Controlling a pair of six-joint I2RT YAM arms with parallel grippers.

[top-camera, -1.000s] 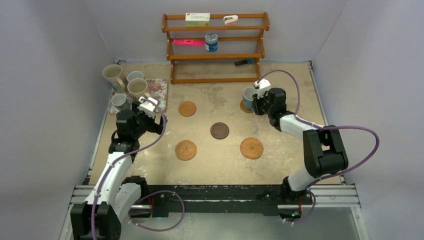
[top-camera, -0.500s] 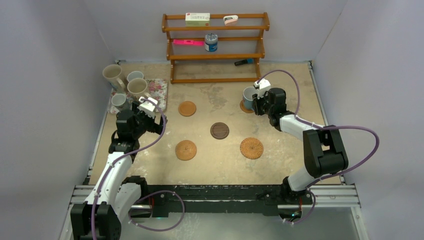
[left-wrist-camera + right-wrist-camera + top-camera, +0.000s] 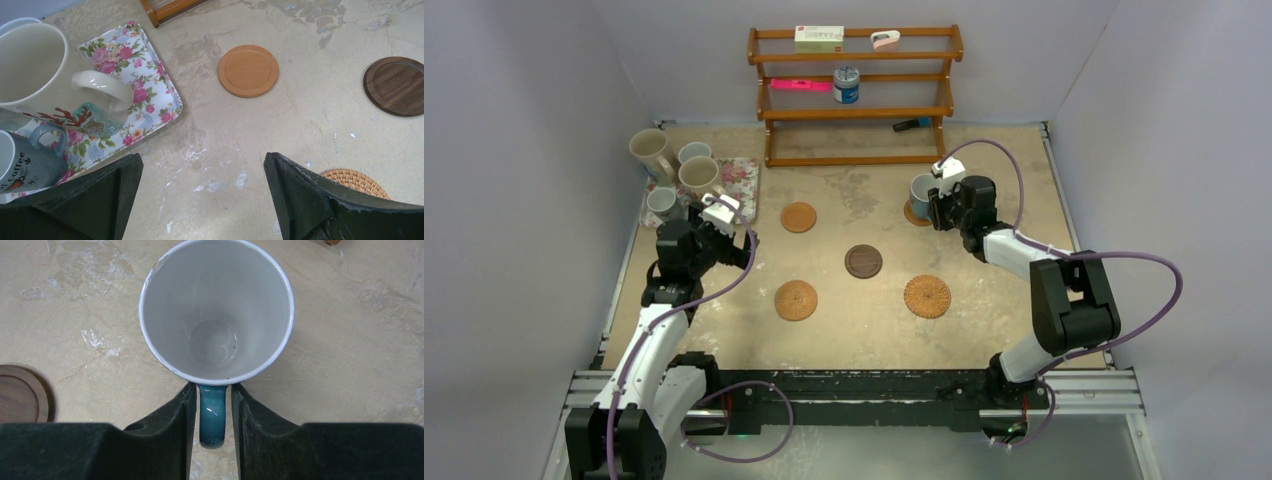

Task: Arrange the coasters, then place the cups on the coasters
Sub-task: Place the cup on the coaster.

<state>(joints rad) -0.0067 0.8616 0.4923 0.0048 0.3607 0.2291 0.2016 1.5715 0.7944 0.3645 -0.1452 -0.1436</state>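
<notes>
A small grey ceramic mug (image 3: 22, 167) lettered "Coffee" stands on the rectangular floral tray (image 3: 150, 95), the left gripper (image 3: 201, 167) holds its fingers wide over the mottled bench (image 3: 225, 130), and the right gripper (image 3: 212, 407) sets its fingers narrowly either side of the glossy teal handle of the light blue glazed mug (image 3: 215, 315), which stands on a tan round coaster (image 3: 912, 217) far right, though whether they pinch it I cannot tell.

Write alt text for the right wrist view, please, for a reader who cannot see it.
Seen from above, an upright blue mug with a white inside, its teal handle between the right gripper's two black fingers, close on either side; whether they pinch it cannot be told. A dark brown coaster shows at the left edge.
</notes>
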